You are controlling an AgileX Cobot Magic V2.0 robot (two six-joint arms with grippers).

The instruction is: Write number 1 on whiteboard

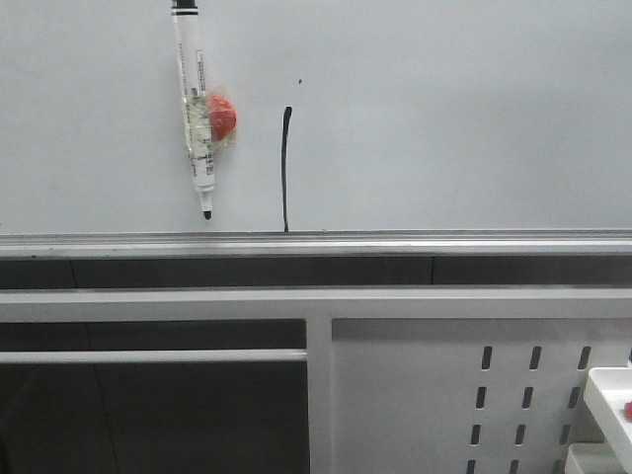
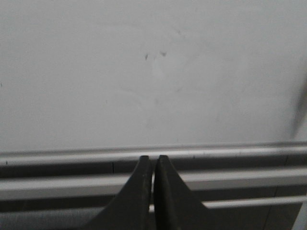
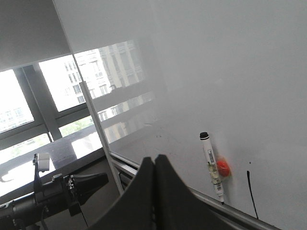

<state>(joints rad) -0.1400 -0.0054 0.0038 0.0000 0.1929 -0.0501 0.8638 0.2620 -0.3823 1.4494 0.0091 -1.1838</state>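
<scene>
The whiteboard (image 1: 444, 118) fills the upper front view, with a silver rail (image 1: 395, 243) along its lower edge. On it stands the number 1 (image 1: 285, 168), a thin black vertical stroke that reaches down to the rail; it also shows as the number 1 (image 3: 252, 194) in the right wrist view. A white marker (image 1: 195, 109) with a black cap hangs tip-down on the board, held by a red magnet (image 1: 221, 115), left of the stroke. My left gripper (image 2: 153, 159) is shut and empty in front of the rail (image 2: 72, 157). My right gripper (image 3: 154, 159) is shut and empty, away from the marker (image 3: 211, 165).
Below the board runs a white metal frame (image 1: 316, 304) with a perforated panel (image 1: 474, 395) at the lower right. A white box with a red spot (image 1: 612, 405) sits at the right edge. A tiny black speck (image 1: 300, 81) marks the board. My left arm (image 3: 53, 194) shows beside windows.
</scene>
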